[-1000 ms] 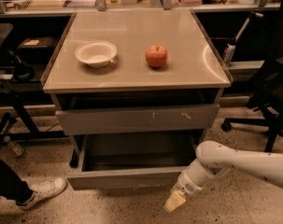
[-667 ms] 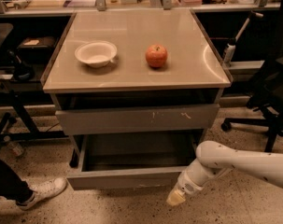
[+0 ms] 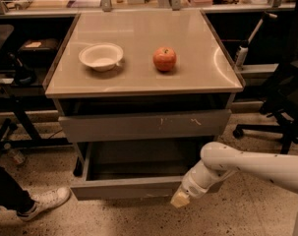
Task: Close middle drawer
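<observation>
The middle drawer (image 3: 129,188) stands pulled well out, low in the centre of the frame, under the scratched drawer (image 3: 143,126). The gripper (image 3: 180,199) sits at the right end of its front panel, near the bottom edge; I can't tell whether it is open or shut. Pushing from so far off-centre could skew the drawer and jam it. From so low, the tip might slip under the panel. A hard shove might set the apple (image 3: 164,59) rolling.

grey middle drawer (image 3: 119,188) pulled open, hand (image 3: 180,199) at its front
</observation>
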### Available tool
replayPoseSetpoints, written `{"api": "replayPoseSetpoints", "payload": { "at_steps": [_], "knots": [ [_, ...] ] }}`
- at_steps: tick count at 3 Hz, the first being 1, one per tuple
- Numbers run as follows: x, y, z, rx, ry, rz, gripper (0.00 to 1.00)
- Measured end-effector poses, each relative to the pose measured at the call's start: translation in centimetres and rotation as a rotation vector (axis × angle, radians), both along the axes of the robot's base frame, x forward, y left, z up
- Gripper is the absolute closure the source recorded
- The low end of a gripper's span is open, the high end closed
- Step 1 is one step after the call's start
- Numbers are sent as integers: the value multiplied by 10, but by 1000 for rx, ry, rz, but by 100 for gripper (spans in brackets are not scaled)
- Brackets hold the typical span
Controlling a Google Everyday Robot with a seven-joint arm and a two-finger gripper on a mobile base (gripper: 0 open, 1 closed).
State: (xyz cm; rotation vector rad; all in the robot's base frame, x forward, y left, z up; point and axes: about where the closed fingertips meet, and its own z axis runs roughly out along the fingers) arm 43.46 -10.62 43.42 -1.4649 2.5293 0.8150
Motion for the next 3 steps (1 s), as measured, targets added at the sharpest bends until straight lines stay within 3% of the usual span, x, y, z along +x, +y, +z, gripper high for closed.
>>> {"api": "replayPoseSetpoints", "payload": {
  "at_steps": [3],
  "knots": [
    [44, 24, -6, 0, -62, 31, 100]
  ]
}}
